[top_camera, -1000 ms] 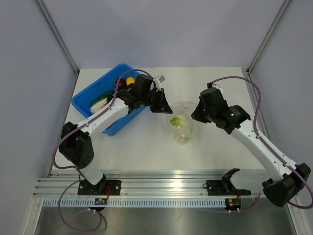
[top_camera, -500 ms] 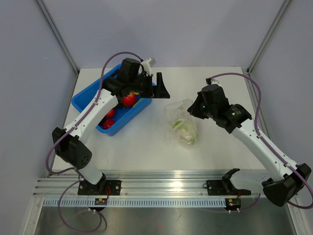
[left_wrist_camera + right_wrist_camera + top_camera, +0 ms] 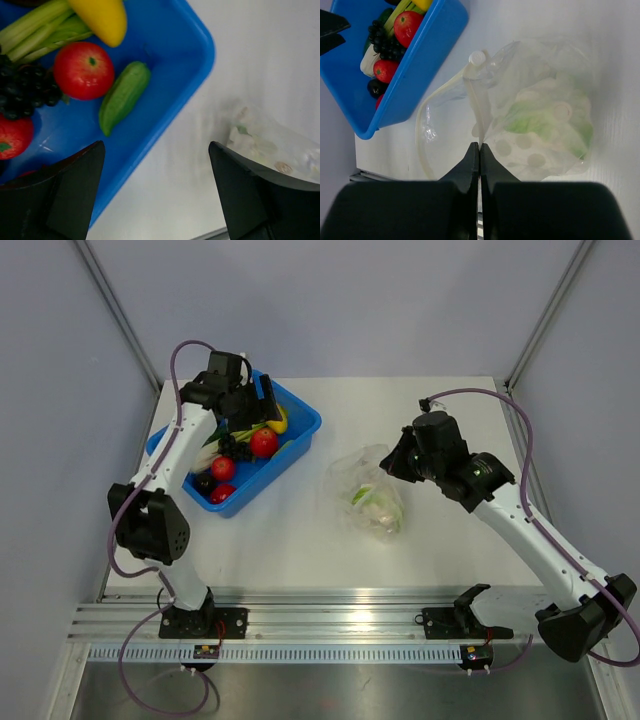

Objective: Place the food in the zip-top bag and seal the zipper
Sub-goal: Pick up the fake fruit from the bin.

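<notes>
The left pincer (image 3: 157,145) hung wide apart and empty over the blue tub (image 3: 200,60) holding a tomato (image 3: 82,70). The right pincer (image 3: 479,146) was pinched tight on the mouth edge of the zip-top bag (image 3: 540,125), which hung above the worktop (image 3: 290,530) near the tub, a green-white piece (image 3: 535,117) inside.

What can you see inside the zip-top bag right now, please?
Through the zip-top bag, a pale green-and-white food piece shows. Printed dots and crinkles blur it, so anything beneath it cannot be seen.
</notes>
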Controlling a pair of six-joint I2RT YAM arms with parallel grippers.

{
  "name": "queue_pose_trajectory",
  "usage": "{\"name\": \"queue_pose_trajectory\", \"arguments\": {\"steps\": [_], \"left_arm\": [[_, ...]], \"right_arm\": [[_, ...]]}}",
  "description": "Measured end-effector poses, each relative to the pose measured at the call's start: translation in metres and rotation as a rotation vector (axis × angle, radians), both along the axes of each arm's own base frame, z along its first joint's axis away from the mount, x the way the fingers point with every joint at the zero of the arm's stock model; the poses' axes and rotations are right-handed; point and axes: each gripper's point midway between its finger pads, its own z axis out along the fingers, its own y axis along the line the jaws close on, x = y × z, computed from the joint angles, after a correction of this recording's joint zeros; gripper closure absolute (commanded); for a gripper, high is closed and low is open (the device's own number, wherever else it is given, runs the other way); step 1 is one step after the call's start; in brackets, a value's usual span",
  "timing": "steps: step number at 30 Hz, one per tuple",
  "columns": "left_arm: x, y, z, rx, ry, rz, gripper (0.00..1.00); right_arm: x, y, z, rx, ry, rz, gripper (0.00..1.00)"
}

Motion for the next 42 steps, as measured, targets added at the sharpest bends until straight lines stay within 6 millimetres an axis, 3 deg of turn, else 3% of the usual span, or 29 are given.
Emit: {"name": "queue_pose_trajectory", "arguments": {"steps": [3, 8, 16, 26, 32, 36, 37, 42], "left_arm": [[0.021, 0.021, -0.034, 0.042, 0.067, 0.093, 0.21], [0.063, 0.039, -0.078, 0.056, 0.131, 0.194, 0.16], [0.132, 0.027, -0.103, 0.018, 0.094, 0.207, 0.15], [0.152, 0.021, -0.145, -0.007, 0.124, 0.219, 0.11], [0.162, 0.019, -0.147, -0.018, 0.095, 0.222, 0.14], [0.165, 0.021, -0.15, -0.014, 0.087, 0.229, 0.3], [0.165, 0.021, -0.151, -0.012, 0.089, 0.229, 0.4], [0.167, 0.024, -0.151, -0.003, 0.078, 0.232, 0.67]], "right_arm": [[-0.001, 0.001, 0.0, 0.004, 0.003, 0.007, 1.0], [0.0, 0.003, -0.003, 0.0, 0.012, 0.013, 1.0], [0.004, 0.006, -0.012, -0.018, 0.035, 0.016, 1.0], [0.006, 0.007, -0.01, -0.018, 0.035, 0.016, 1.0], [0.007, 0.007, -0.013, -0.022, 0.041, 0.017, 1.0], [0.007, 0.008, -0.013, -0.022, 0.041, 0.017, 1.0], [0.007, 0.008, -0.013, -0.022, 0.042, 0.017, 1.0], [0.007, 0.008, -0.013, -0.021, 0.042, 0.018, 1.0]]}}
